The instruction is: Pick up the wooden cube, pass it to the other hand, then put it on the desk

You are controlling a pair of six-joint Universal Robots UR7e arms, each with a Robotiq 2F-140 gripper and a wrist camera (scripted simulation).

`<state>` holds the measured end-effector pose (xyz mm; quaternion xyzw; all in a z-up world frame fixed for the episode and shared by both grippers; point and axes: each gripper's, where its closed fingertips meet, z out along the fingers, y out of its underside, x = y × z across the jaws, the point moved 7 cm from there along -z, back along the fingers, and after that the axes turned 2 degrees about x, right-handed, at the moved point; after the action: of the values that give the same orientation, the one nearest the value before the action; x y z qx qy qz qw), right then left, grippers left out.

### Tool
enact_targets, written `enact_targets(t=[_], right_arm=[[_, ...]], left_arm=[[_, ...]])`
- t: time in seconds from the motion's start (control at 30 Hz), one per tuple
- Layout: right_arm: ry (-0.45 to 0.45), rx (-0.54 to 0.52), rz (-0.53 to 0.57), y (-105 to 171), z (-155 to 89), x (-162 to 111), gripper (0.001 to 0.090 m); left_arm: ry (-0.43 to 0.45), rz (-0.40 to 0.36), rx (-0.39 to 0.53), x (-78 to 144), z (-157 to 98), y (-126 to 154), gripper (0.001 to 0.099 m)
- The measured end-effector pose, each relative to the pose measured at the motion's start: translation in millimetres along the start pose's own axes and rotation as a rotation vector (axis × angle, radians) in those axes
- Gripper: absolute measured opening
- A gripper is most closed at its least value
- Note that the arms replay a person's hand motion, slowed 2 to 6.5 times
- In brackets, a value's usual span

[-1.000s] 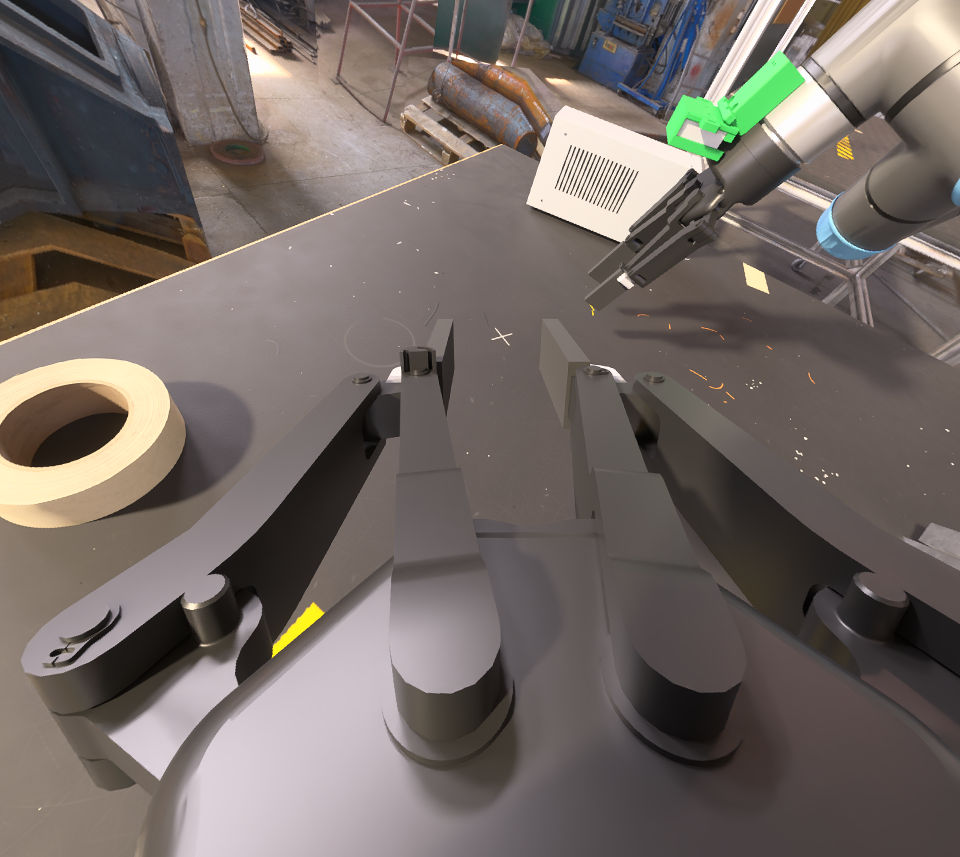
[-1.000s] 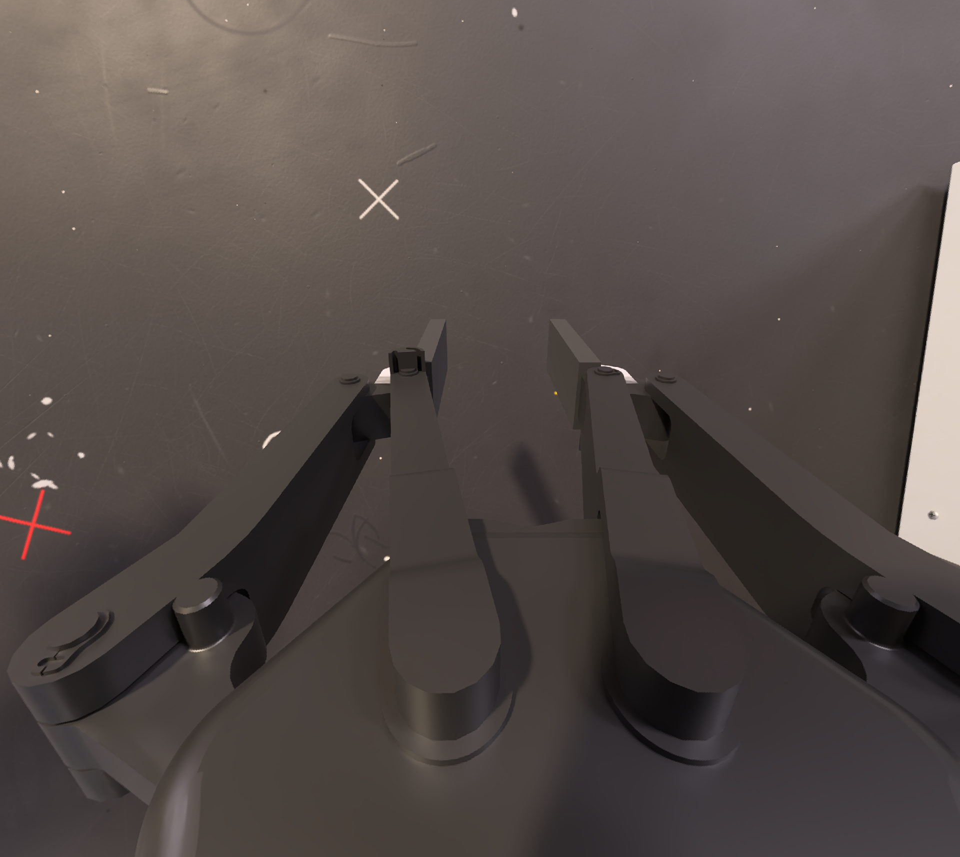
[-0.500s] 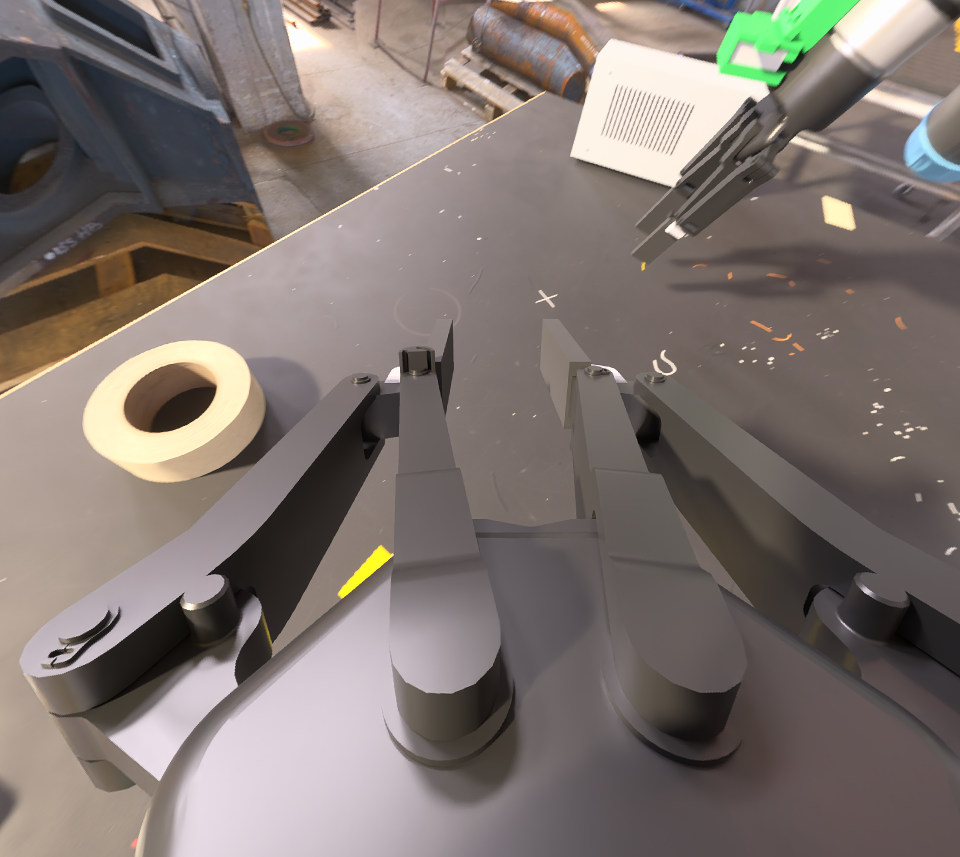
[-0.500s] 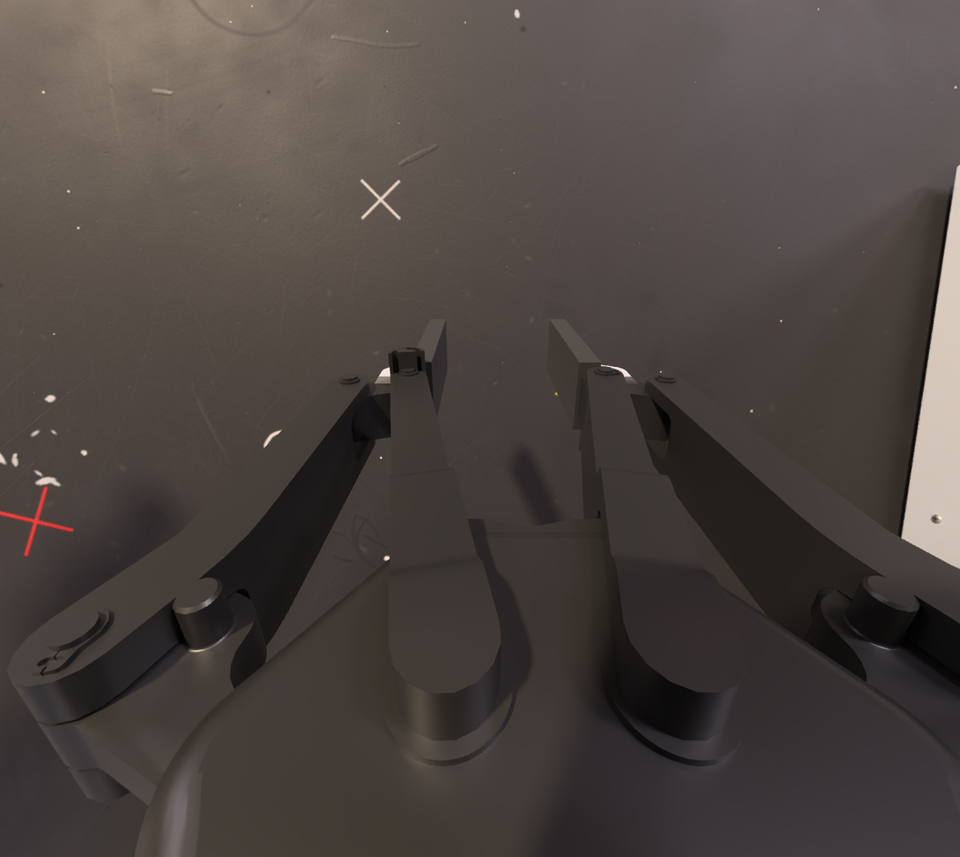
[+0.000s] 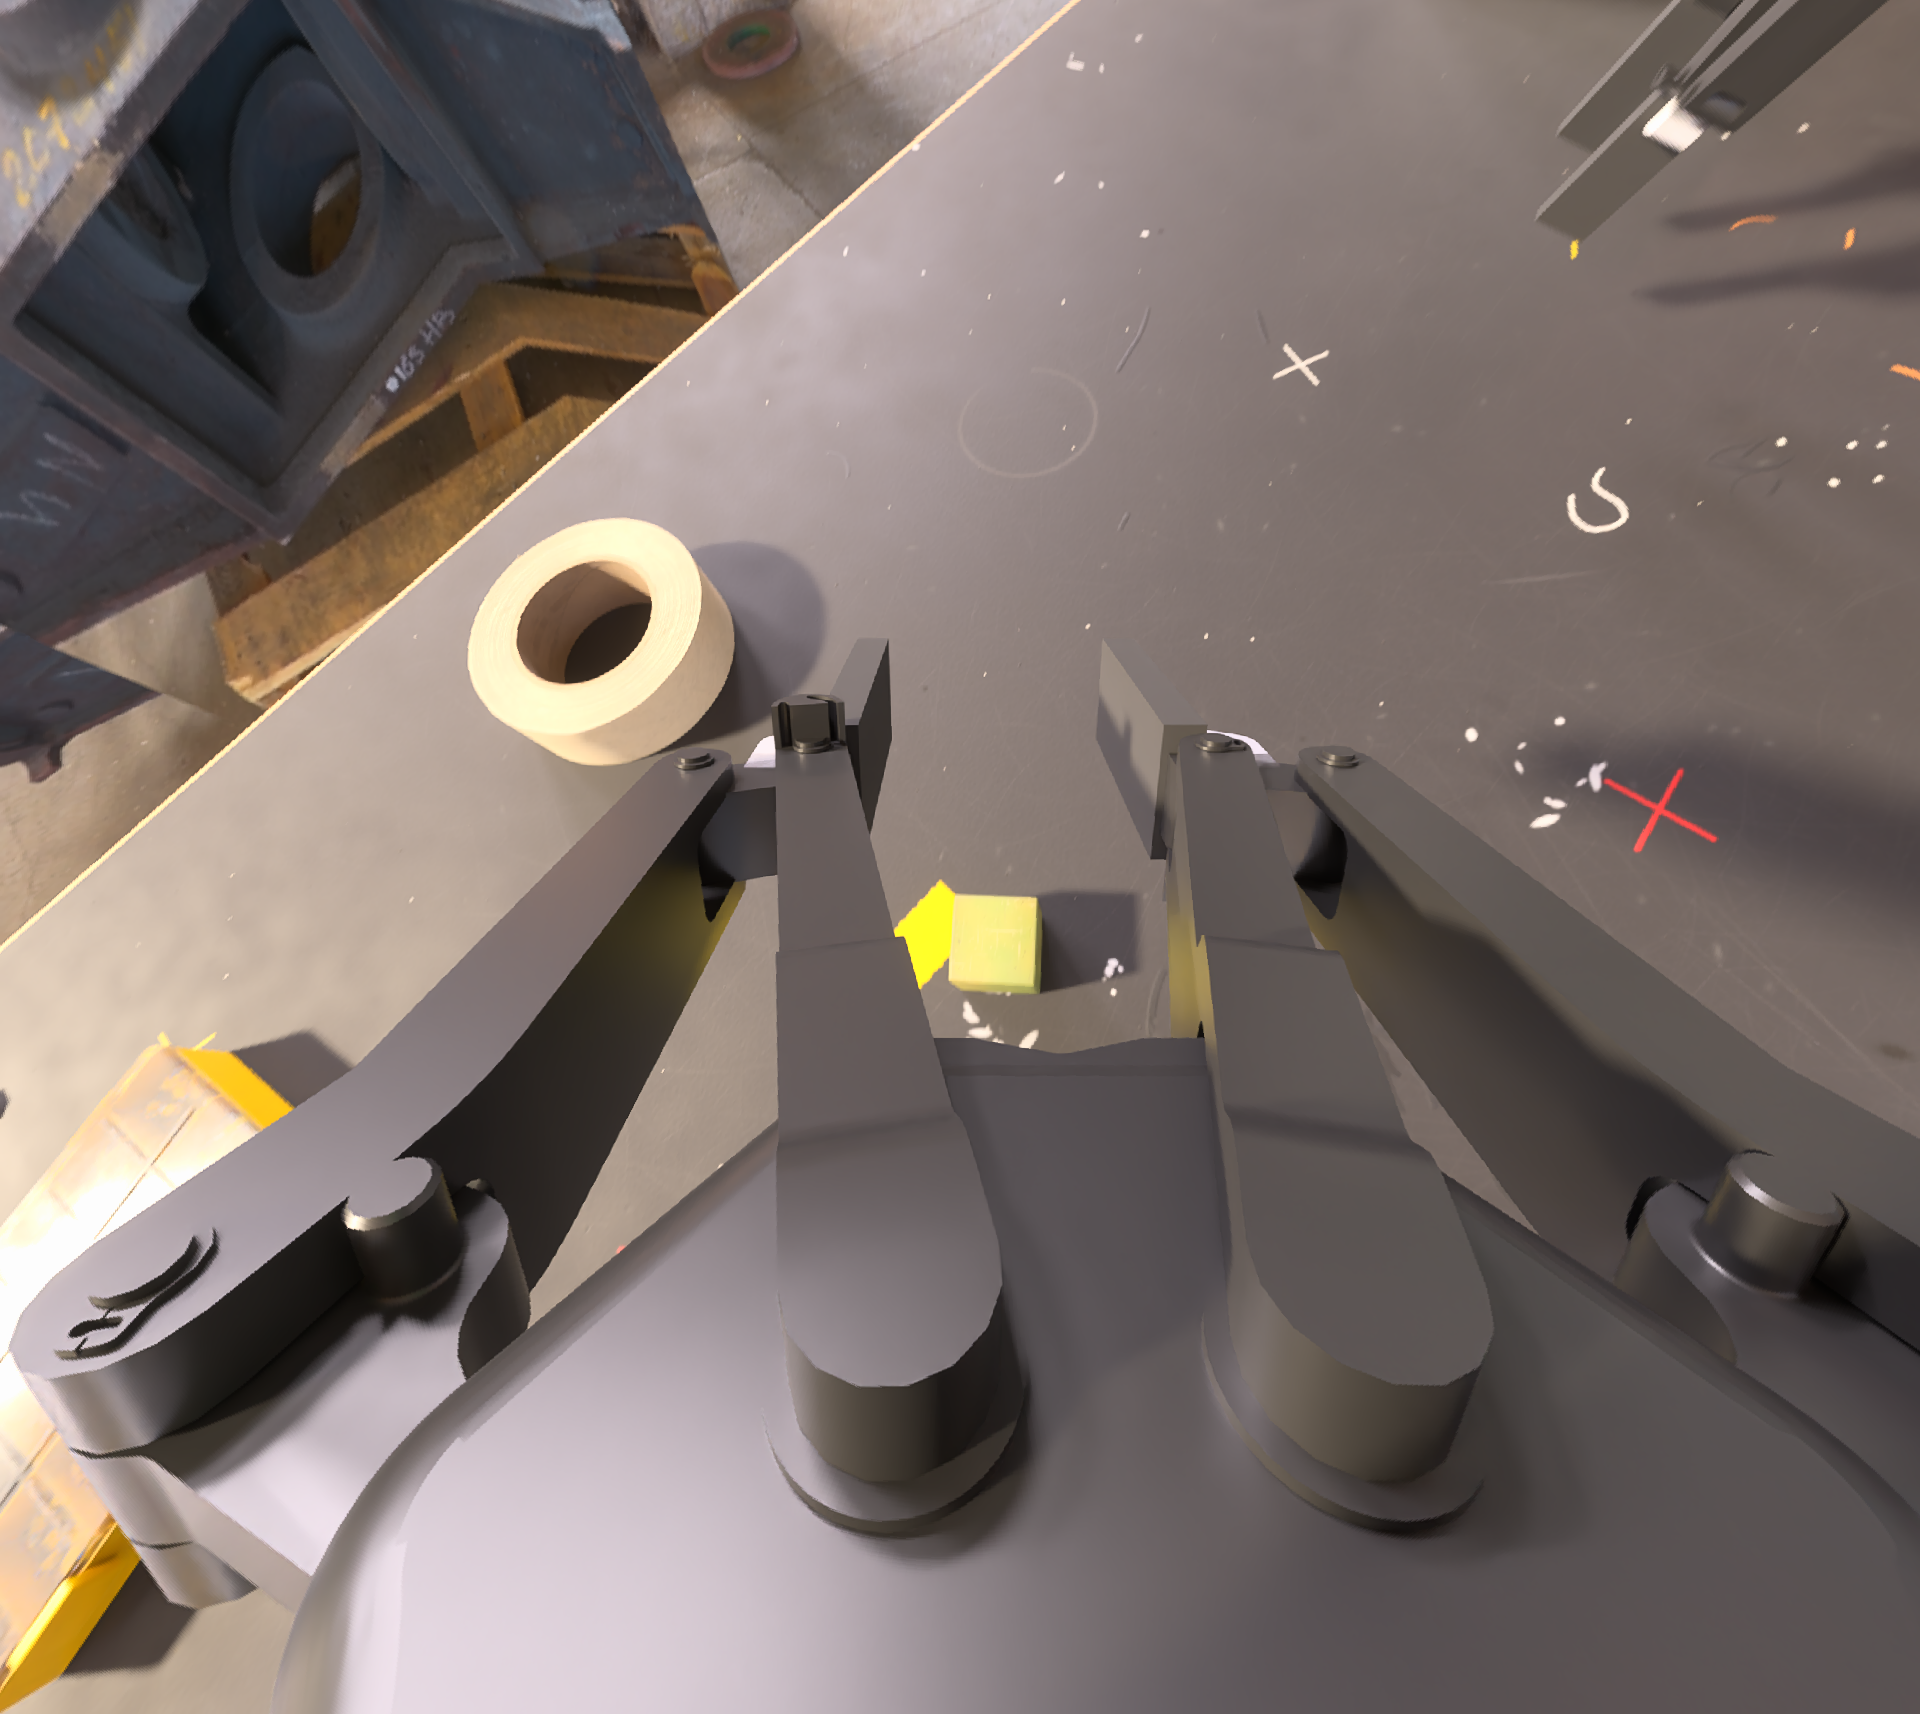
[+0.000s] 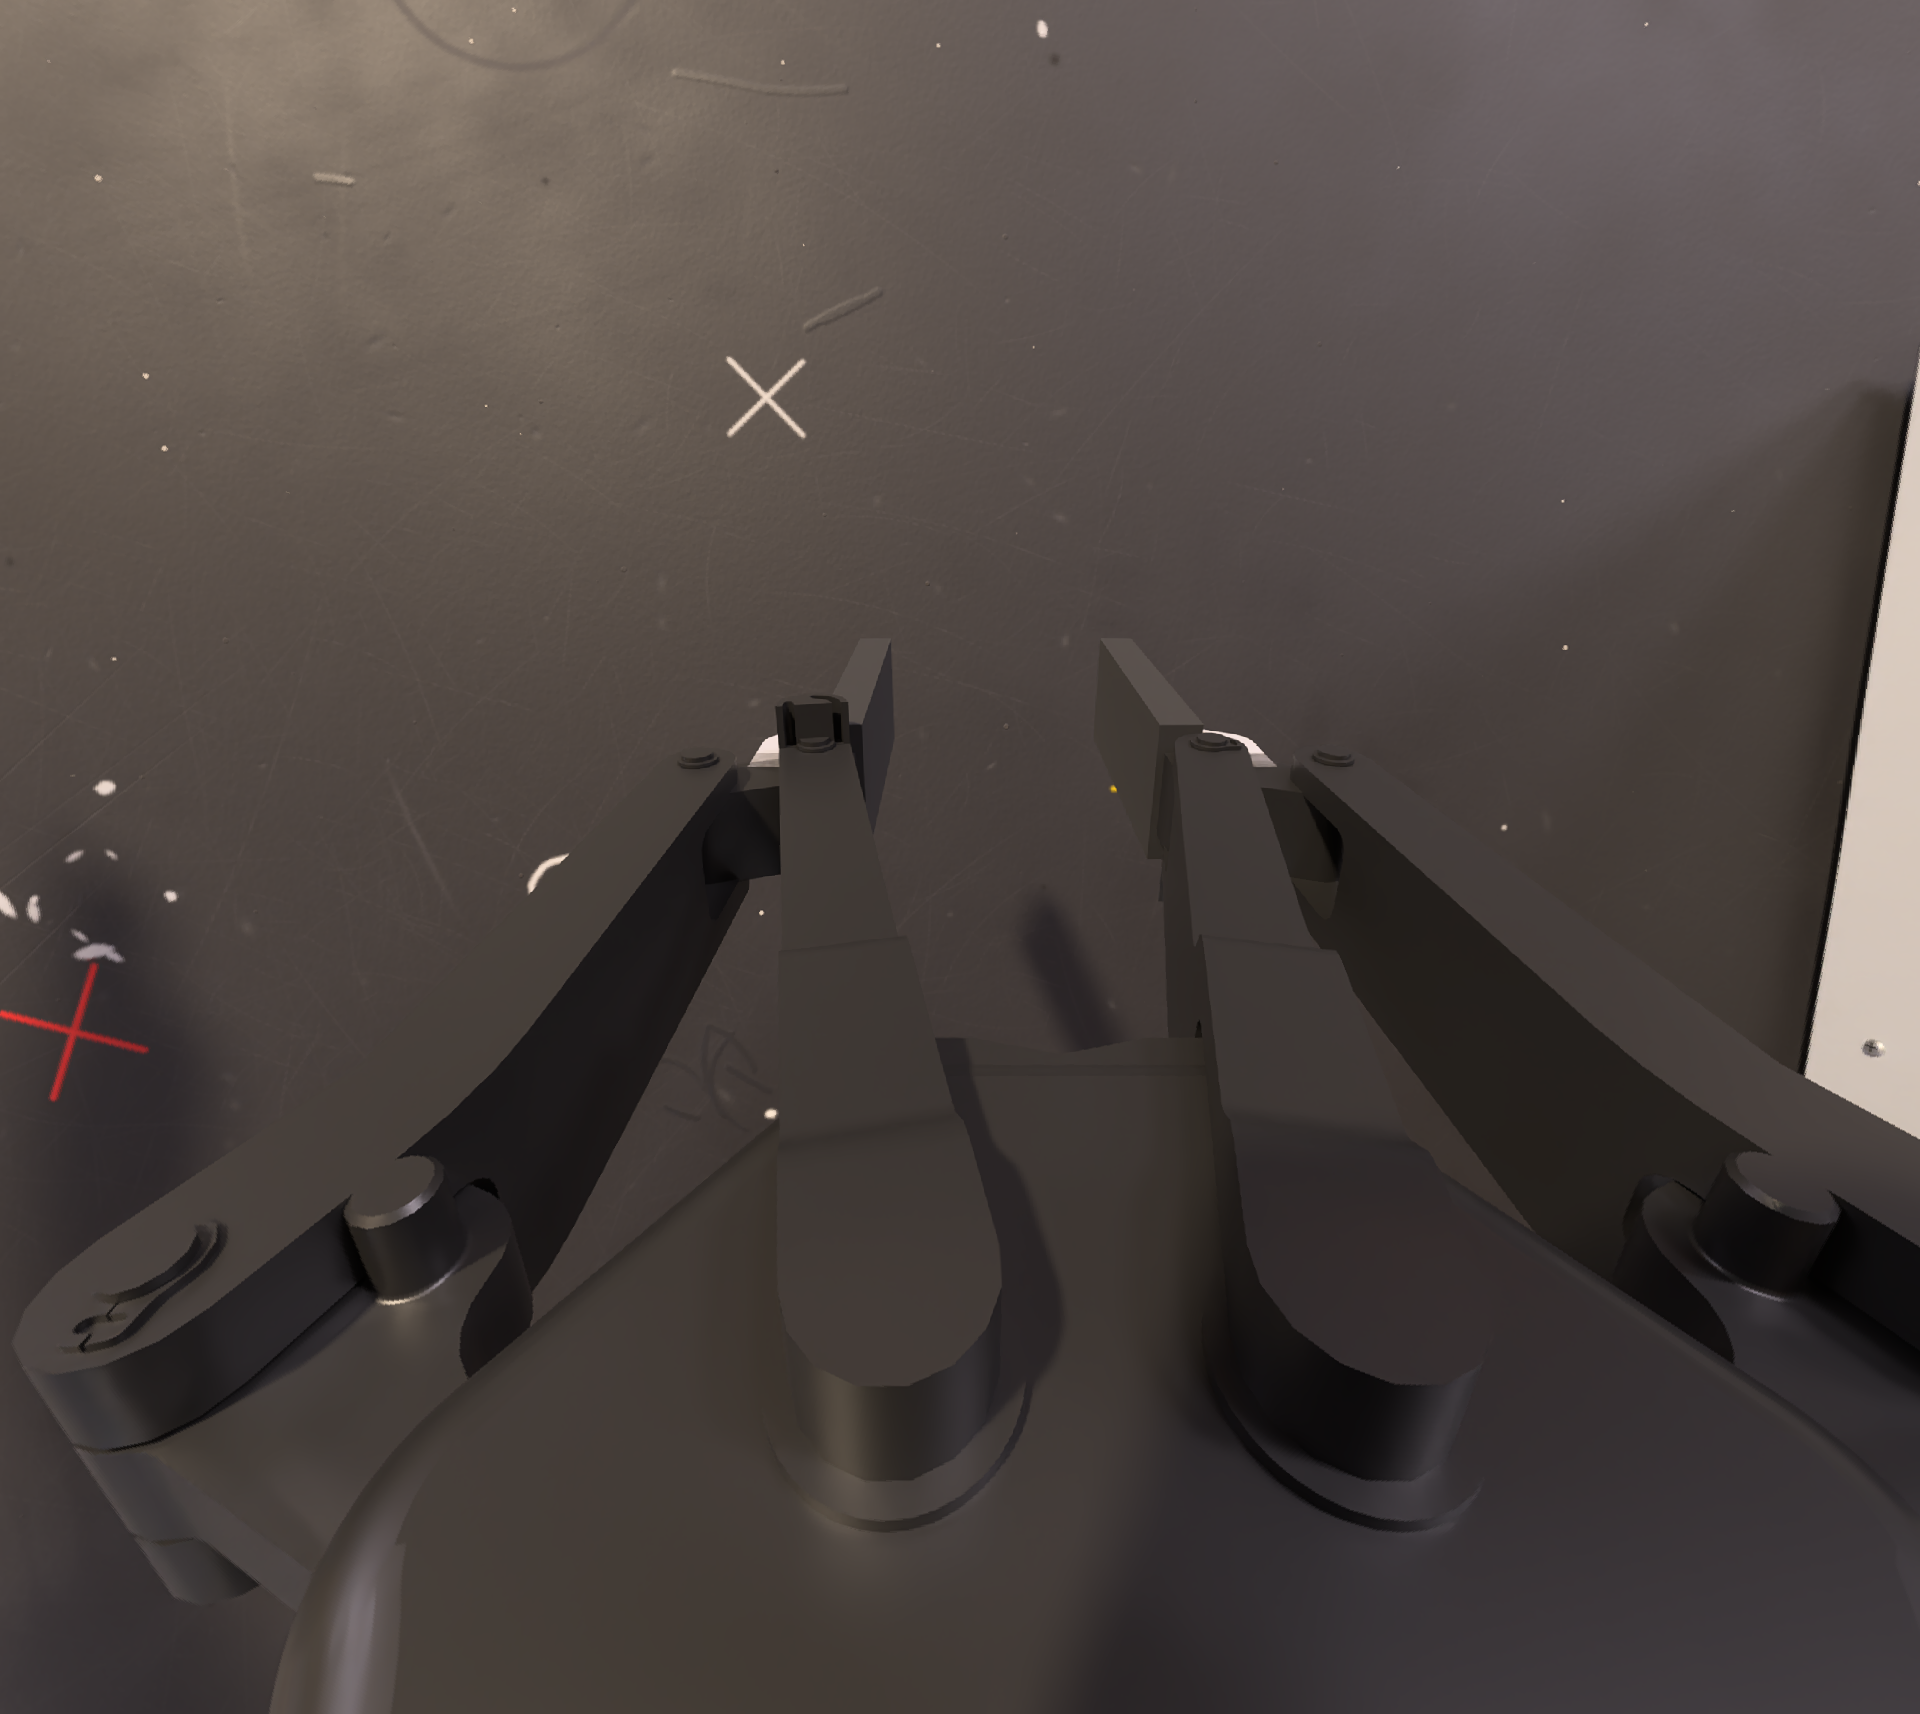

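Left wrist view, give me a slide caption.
Open left gripper above the wooden cube on the desk, tape roll nearby.

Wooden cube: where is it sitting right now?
In the left wrist view, the wooden cube lies on the desk between the open left gripper fingers, nearer the camera than the tape roll.

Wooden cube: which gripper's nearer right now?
Left. The left gripper hangs open just above the wooden cube, which lies on the desk between its fingers in the left wrist view. The right gripper is far across the desk; its own view shows no cube.
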<state>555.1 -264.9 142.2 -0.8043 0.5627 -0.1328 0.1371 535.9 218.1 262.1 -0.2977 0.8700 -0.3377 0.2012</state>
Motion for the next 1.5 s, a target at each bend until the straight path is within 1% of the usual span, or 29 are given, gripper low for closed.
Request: enact_targets(t=[0.2,0.5,0.8,1.23,1.5], right_arm=[[-0.001,-0.003,-0.004,0,0,0,0.0527],[-0.005,-0.010,-0.008,1,0,0,0.0522],[-0.005,-0.007,-0.008,1,0,0,0.0522],[-0.011,-0.007,-0.017,2,0,-1,0.0521],[-0.008,-0.009,-0.020,3,-1,0,0.0521]], left_arm=[[-0.011,0.001,-0.084,-2,-2,15,0.0546],[-0.004,-0.030,-0.194,-7,-2,33,0.0555],[-0.027,-0.015,-0.281,-13,5,46,0.0567],[0.060,0.022,-0.412,-4,26,61,0.0584],[0.076,0.046,-0.498,-1,40,71,0.0595]])
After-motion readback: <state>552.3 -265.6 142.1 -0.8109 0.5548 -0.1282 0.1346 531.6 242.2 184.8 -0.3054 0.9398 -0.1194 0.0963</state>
